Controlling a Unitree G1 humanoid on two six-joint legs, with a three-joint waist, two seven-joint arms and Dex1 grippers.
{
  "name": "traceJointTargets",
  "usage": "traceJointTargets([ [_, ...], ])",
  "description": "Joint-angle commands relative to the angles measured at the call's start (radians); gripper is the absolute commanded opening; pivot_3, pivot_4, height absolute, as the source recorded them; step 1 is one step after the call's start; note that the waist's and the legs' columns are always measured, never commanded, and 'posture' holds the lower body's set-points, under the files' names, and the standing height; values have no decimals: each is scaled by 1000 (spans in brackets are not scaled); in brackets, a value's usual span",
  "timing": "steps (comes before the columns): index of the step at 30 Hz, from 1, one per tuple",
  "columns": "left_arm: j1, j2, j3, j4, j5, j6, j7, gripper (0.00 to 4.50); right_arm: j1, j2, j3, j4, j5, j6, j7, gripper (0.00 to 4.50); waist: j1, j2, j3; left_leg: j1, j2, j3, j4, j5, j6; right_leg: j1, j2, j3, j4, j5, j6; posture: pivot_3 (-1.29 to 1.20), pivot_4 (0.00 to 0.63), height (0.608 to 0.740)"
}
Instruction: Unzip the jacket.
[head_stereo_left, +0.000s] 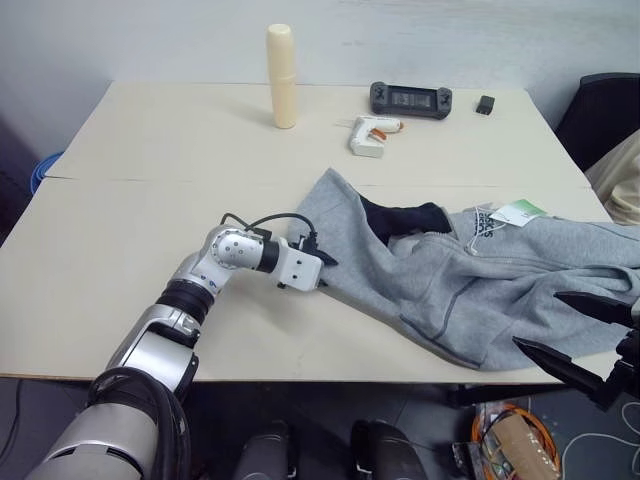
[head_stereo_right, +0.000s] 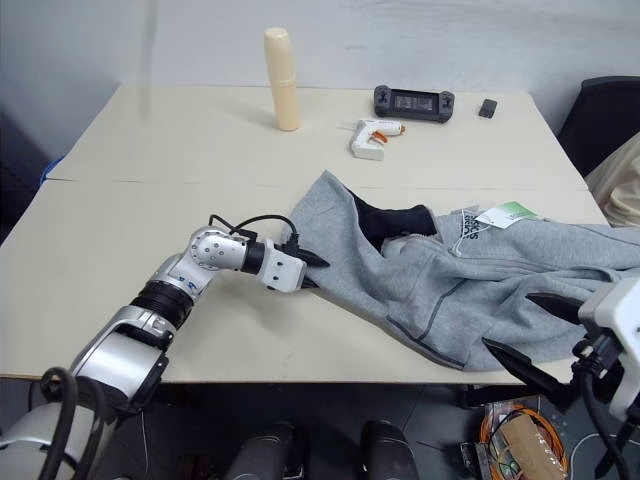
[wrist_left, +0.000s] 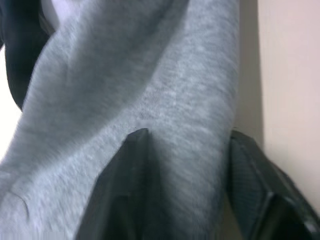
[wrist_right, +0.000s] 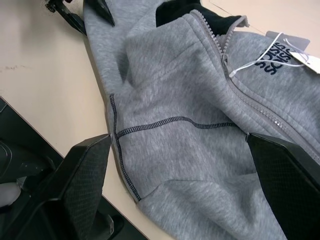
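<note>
— Left eye view: what carries everything?

— A pale beige surface (head_stereo_left: 150, 230) set against a light wall, with a seam running across it. At its far side stand a cream cylinder (head_stereo_left: 282, 76), a white glue gun (head_stereo_left: 368, 136), a black handheld controller (head_stereo_left: 410, 99) and a small black block (head_stereo_left: 486, 104). A dark chair (head_stereo_left: 605, 115) sits at the right.

— And the jacket?

— The jacket (head_stereo_left: 470, 280) lies flat on the near right part of the surface, its long axis running left to right, hood end toward the left, dark lining showing.

— The grippers?

— The left gripper (head_stereo_left: 322, 268) has its fingers (wrist_left: 135, 180) partly closed on either side of a fold at the hood's edge. The right gripper (head_stereo_left: 575, 335) hovers spread wide and empty over the near edge, by the jacket's near side.
</note>
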Motion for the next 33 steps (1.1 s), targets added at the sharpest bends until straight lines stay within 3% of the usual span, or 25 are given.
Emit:
traceJointTargets([
  [1, -11, 39, 29, 8, -11, -14, 11, 697, -1, 6, 17, 17, -14, -31, 3, 4500, 0, 0, 0, 0, 0, 0, 0, 0, 0, 0, 0, 0, 0, 0, 0, 0, 150, 740],
  [3, 4, 60, 40, -4, -22, -13, 9, 42, -5, -1, 36, 29, -25, -43, 8, 4500, -1, 0, 0, 0, 0, 0, 0, 0, 0, 0, 0, 0, 0, 0, 0, 0, 150, 740],
  [7, 50, 131, 73, -61, -22, 57, 32, 42, -20, -18, 65, 62, -51, -64, 27, 4500, -6, 0, 0, 1, 0, 0, -1, 0, 0, 0, 0, 0, 0, 0, 0, 0, 150, 740],
  [14, 198, 334, 242, -261, -159, 343, -18, 42, -30, -39, 105, 117, -103, -93, 69, 4500, -28, 0, 0, 1, 2, -1, -2, 0, -2, 0, 1, 0, 3, 0, 0, 0, 150, 740],
  [18, 228, 438, 290, -224, -139, 361, 28, 42, -31, -43, 119, 136, -110, -99, 95, 4500, -29, 0, 0, 1, 2, 0, -2, 0, -3, 0, 3, 0, 3, 0, 0, 0, 150, 740],
  [23, 212, 566, 310, -35, -88, 327, 123, 42, -73, -88, 177, 185, -133, -114, 129, 4500, -30, 0, 0, 2, 3, 0, -3, 0, -4, 0, 3, 1, 3, 0, -1, 0, 150, 740],
  [29, 174, 596, 293, 125, -55, 286, 172, 42, -137, -118, 291, 219, -178, -147, 144, 4500, -25, -1, 0, 2, 3, 1, -3, -1, -4, 0, 3, 1, 3, -1, -1, 0, 150, 740],
  [33, 215, 543, 342, 53, -178, 329, 47, 42, -218, -116, 397, 262, -264, -215, 97, 4500, -25, -1, 0, 2, 2, 1, -2, -2, -4, 0, 2, 0, 3, 0, -1, 0, 150, 740],
])
